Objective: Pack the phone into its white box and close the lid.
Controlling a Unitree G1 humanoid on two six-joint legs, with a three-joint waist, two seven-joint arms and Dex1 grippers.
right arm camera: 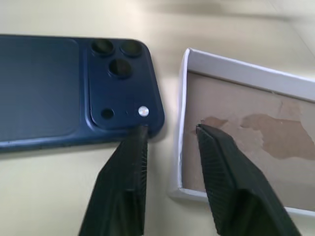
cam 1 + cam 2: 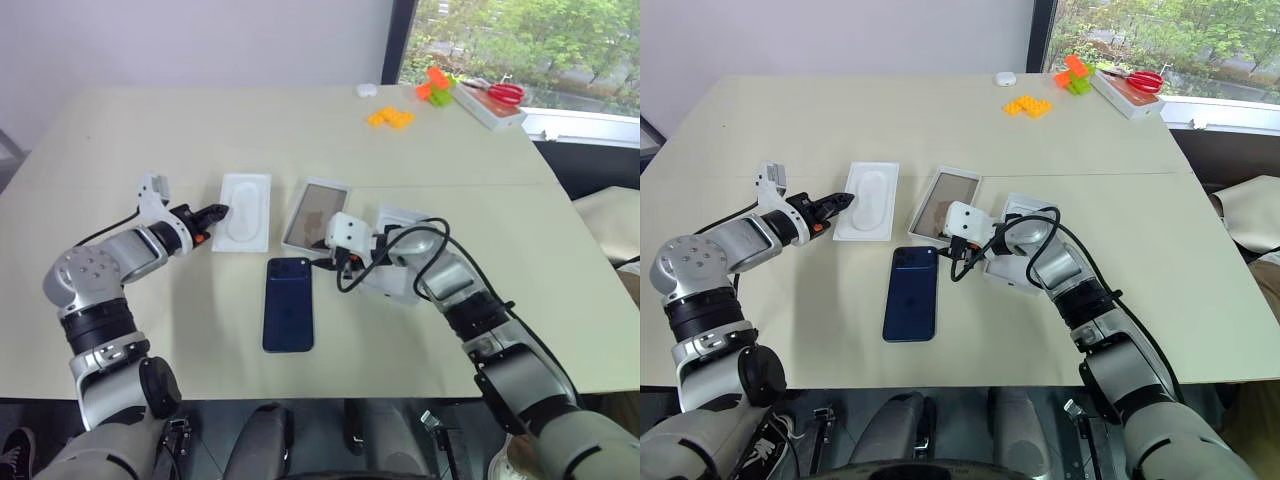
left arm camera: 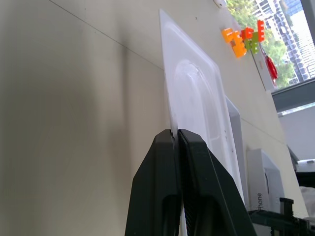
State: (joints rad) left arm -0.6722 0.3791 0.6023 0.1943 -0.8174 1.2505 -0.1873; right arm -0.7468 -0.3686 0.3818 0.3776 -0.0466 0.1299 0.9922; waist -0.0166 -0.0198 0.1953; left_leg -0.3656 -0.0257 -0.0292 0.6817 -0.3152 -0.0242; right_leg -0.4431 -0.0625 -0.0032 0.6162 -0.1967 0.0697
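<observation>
I am working the grip on the near wall of the open box; the phone (image 2: pixel 288 304) lies back-up and flat on the surface (image 2: pixel 200 130), just below the white box (image 2: pixel 315 215) and not touching it. The box sits open with its tan floor bare. The lid (image 2: pixel 398 258) lies under my right forearm, partly hidden.

My right claw (image 1: pixel 170 132) hangs low over the gap between the phone's camera corner and the near wall of the box, fingers spread: one finger (image 1: pixel 129 162) over the phone's edge, the other (image 1: pixel 221 157) over the box floor. In my judgement this straddle is right for a grip on the box's near wall; the claw should close there, one finger outside and one inside, to move the box.

My left claw (image 3: pixel 178 140) is pressed together on the rim of the white insert (image 2: pixel 245 211), which lies beside the box.

The surface is a pale, matt tabletop with a seam across it. At its far end sit orange and green blocks (image 2: pixel 432 86), yellow pieces (image 2: pixel 390 117), red-handled scissors (image 2: pixel 503 93) on a flat box, and a small white object (image 2: pixel 366 90). A window with greenery stands behind.
</observation>
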